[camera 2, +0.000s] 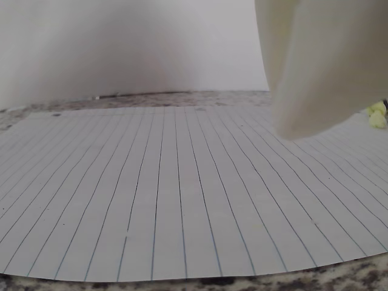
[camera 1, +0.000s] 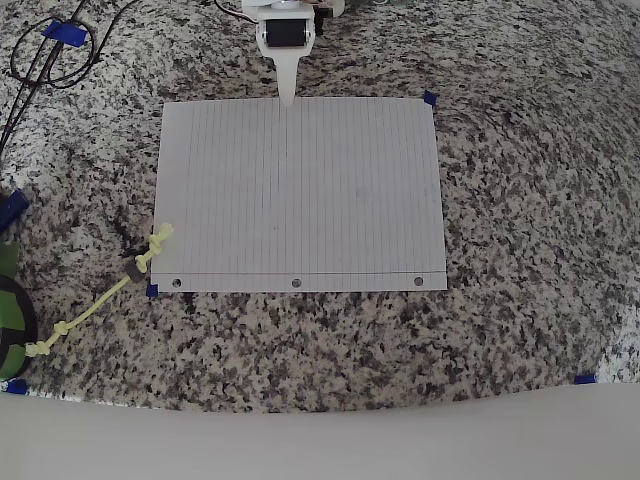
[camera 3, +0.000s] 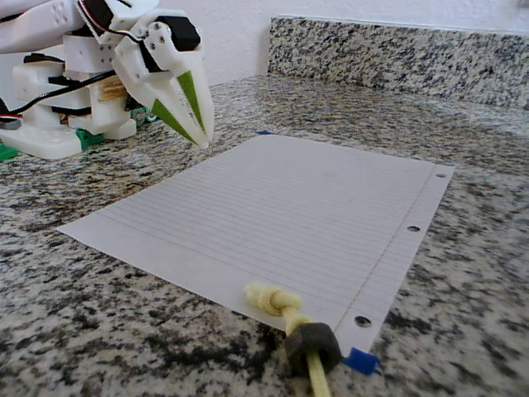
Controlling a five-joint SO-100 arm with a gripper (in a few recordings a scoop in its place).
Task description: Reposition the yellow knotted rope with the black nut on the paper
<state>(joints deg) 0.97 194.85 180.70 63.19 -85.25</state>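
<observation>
The paper [camera 1: 300, 190] lies flat on the granite counter, its punched holes along the near edge in the overhead view. The yellow knotted rope [camera 1: 95, 305] runs diagonally off the paper's lower left corner. One knotted end rests on the paper's edge; the rest lies on the granite. The black nut [camera 1: 135, 270] sits on the cord just outside that corner. In the fixed view the knot [camera 3: 273, 299] and nut [camera 3: 312, 346] are in the foreground. My gripper [camera 1: 287, 95] hovers over the paper's far edge, shut and empty, with its green-padded fingers [camera 3: 192, 99] meeting at the tip. A white finger [camera 2: 315, 66] shows in the wrist view.
Black cables [camera 1: 40, 60] loop at the counter's top left. A green and black object [camera 1: 10, 310] sits at the left edge. Blue tape [camera 1: 430, 98] marks the paper's corners. A granite backsplash [camera 3: 397, 58] rises behind the paper, and the arm's base [camera 3: 50, 116] stands at the left.
</observation>
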